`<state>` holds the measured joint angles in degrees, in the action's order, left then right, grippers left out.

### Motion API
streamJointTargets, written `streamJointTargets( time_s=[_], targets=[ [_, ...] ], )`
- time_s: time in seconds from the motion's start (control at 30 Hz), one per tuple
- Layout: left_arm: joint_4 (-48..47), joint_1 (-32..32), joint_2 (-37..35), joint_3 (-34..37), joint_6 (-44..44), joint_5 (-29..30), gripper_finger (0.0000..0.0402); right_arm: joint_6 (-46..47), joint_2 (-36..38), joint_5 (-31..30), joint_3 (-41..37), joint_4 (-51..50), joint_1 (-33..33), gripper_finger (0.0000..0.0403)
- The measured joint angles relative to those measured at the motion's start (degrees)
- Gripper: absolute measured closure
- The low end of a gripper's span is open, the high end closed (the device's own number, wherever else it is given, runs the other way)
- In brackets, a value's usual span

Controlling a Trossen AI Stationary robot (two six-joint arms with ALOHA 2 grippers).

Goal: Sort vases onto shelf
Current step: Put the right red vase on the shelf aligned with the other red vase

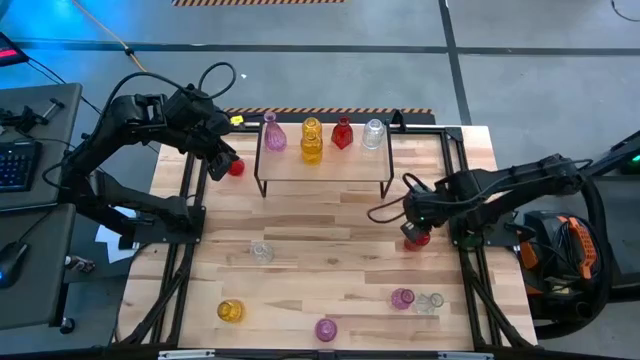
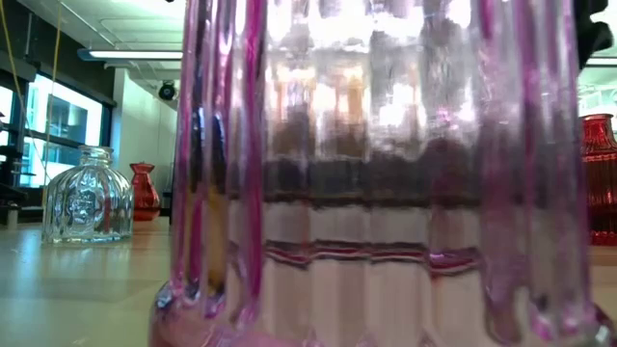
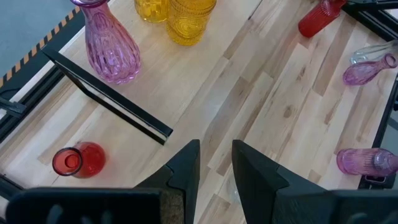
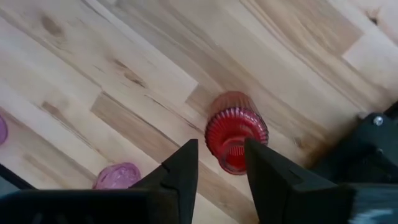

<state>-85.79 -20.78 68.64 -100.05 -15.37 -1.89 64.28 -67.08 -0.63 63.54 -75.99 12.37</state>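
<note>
While five vases stand on the shelf [image 1: 322, 160], pink [image 1: 272, 136], two yellow [image 1: 312, 141], red [image 1: 342, 133] and clear [image 1: 373, 133], the high view shows the left hand [image 1: 222, 160] beside the shelf's left end, near a red vase [image 1: 236, 167] on the tabletop [image 1: 330, 250]. The right hand [image 1: 413, 232] hovers over another red vase [image 1: 417, 237] at the tabletop's right side. More vases are scattered nearer the front.

At table height, a pink vase [image 2: 386, 173] fills the low view.

From the left wrist, the left hand [image 3: 216, 163] is empty, fingers slightly apart.

From the right wrist, the right hand [image 4: 221, 163] is released, fingers parted on either side of the red vase [image 4: 235, 132]; contact cannot be judged.
</note>
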Motion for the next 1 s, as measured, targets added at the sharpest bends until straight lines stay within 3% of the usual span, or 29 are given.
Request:
streamJointTargets(
  time_s=[0.37,0.83,1.0],
  targets=[
    [0.0,-0.01,0.0,0.0,0.04,0.0,0.0316,7.7,5.79,-1.1,-7.79,2.33,3.78,0.0295],
    [0.02,0.01,-0.01,0.0,0.02,0.0,0.0316,7.82,6.65,0.21,-12.71,5.98,3.75,0.0296],
    [0.01,0.0,0.0,0.0,0.03,0.0,0.0316,8.33,6.54,0.21,-14.02,6.22,3.75,0.0313]
  ],
)
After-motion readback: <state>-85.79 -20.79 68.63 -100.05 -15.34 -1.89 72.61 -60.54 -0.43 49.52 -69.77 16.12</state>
